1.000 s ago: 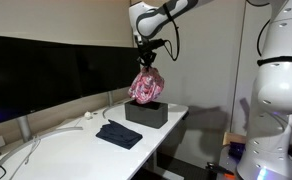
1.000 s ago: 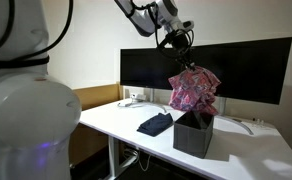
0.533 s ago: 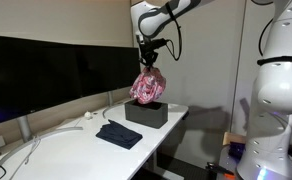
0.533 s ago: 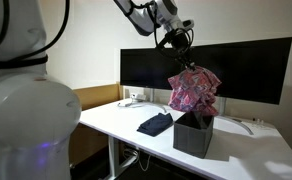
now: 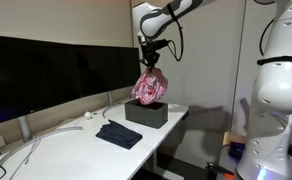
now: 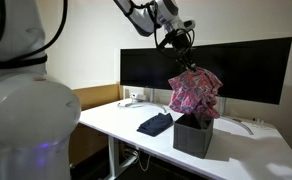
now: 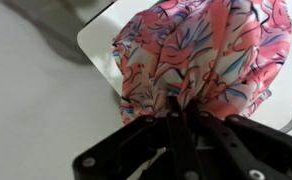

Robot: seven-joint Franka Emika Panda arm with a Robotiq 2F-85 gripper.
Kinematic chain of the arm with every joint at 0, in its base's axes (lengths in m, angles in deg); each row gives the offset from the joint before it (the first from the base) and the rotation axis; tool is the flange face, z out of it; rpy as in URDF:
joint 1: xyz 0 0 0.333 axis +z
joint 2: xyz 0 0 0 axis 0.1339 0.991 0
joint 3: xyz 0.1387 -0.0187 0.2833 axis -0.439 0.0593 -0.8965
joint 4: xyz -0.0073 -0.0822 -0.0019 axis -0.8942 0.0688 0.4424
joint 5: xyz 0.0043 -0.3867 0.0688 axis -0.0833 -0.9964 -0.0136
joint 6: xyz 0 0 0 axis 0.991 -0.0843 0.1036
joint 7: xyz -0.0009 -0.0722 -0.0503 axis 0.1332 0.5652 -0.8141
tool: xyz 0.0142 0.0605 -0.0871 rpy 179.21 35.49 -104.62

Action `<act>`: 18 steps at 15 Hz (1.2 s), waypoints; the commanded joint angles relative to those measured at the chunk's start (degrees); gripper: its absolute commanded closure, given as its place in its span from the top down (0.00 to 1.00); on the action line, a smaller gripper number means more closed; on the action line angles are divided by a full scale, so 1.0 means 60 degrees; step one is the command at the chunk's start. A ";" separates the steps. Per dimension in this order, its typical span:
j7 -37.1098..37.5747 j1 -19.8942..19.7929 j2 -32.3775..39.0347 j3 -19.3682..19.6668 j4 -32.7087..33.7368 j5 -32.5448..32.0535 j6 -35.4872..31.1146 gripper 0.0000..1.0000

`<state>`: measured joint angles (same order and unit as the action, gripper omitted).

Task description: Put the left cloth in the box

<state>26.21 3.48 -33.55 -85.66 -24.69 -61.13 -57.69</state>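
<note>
While jaws pinch its top, pink cloth (image 5: 148, 88) hangs vertically, pointing down at box (image 5: 146, 114)

You have a long white rectangular table (image 5: 66, 145) carrying everything here. In an exterior view, a small dark grey-black rectangular box with low straight sides (image 5: 146, 113) stands at the table's far right end, close to the corner. Nearer and to the left, a plain dark navy cloth (image 5: 119, 134) lies flat, apart from the box. Thin white cables (image 5: 26, 150) loop over the near left part. A wide dark monitor (image 5: 46, 70) stands along the left edge.
</note>
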 commanded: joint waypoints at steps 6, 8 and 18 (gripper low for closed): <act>-0.0192 -0.0106 0.0131 0.0119 0.0024 -0.0069 -0.0546 0.02; -0.0163 -0.0088 0.0181 0.0108 0.0042 -0.0099 -0.0566 0.02; -0.0132 -0.0093 0.0277 0.0133 0.0113 -0.0081 -0.0531 0.72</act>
<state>26.21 3.39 -32.15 -84.81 -24.31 -61.14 -59.91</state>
